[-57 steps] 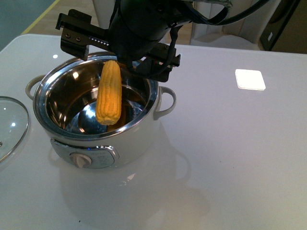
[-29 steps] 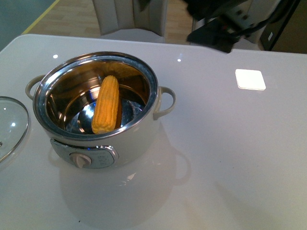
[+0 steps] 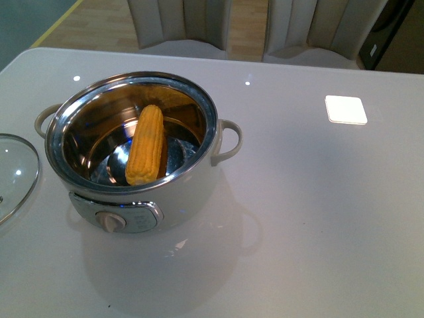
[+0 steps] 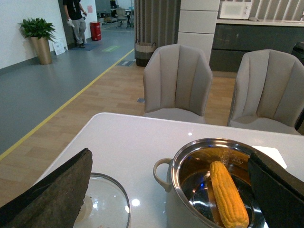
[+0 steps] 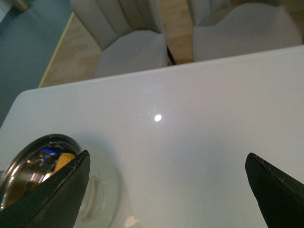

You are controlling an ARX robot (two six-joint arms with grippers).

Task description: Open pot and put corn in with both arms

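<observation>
The cream-white pot [image 3: 192,192] stands open on the white table, its control knob facing me. The yellow corn [image 3: 146,144] lies inside it, leaning on the steel wall. Neither arm shows in the front view. My left gripper [image 4: 171,190] is open, held high above the table, with the pot [image 4: 173,204] and the corn [image 4: 228,197] seen between its fingers [image 4: 52,194]. My right gripper [image 5: 168,190] is open and empty, above bare table beside the pot [image 5: 102,190]; a bit of the corn [image 5: 64,161] shows at the pot's rim.
The glass lid [image 3: 13,175] lies flat on the table left of the pot; the left wrist view shows the lid [image 4: 107,206] too. A white square tile [image 3: 345,109] sits at the far right. Two grey chairs [image 4: 178,80] stand behind the table.
Earlier the right gripper hung over the pot with the corn upright in it. The corn dropped and now leans inside the pot. The arm withdrew up and right, out of view.
</observation>
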